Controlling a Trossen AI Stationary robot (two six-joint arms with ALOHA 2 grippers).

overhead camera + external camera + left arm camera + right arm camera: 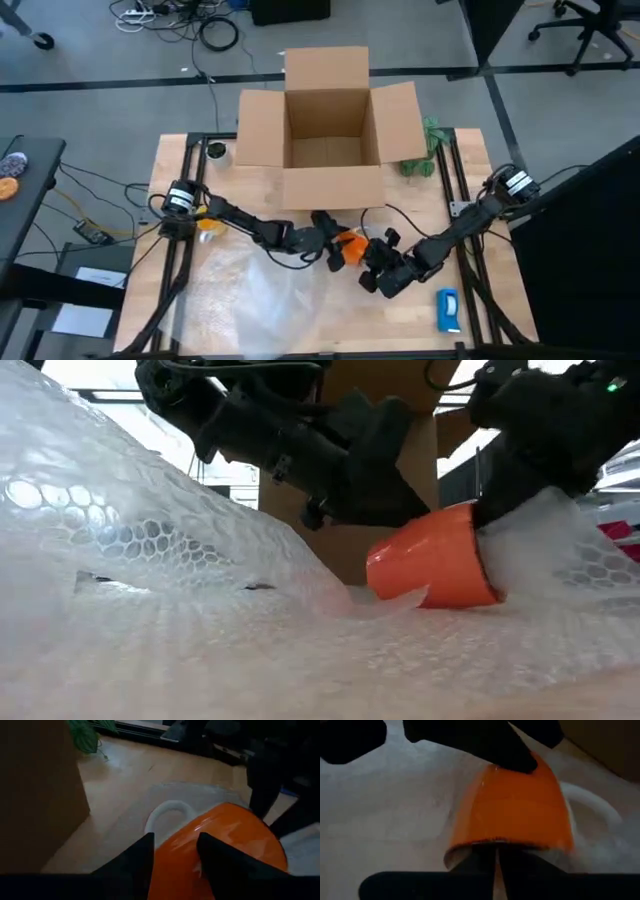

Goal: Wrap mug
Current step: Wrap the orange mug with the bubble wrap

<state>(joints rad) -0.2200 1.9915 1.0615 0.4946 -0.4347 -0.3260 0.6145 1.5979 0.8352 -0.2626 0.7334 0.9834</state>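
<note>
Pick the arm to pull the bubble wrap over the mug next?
Right, probably. The left claw sits on the mug beside the loose bubble wrap. The right claw is at the mug's mouth with the wrap, while the left steadies the mug.

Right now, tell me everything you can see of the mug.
The mug is bright orange and glossy, with a white handle. It lies tipped on its side on the bubble wrap, just in front of the cardboard box. The left gripper has its fingers over the mug's body. The right gripper is at its mouth with the wrap, fingers nearly closed. A fold of wrap laps against its lower side.
</note>
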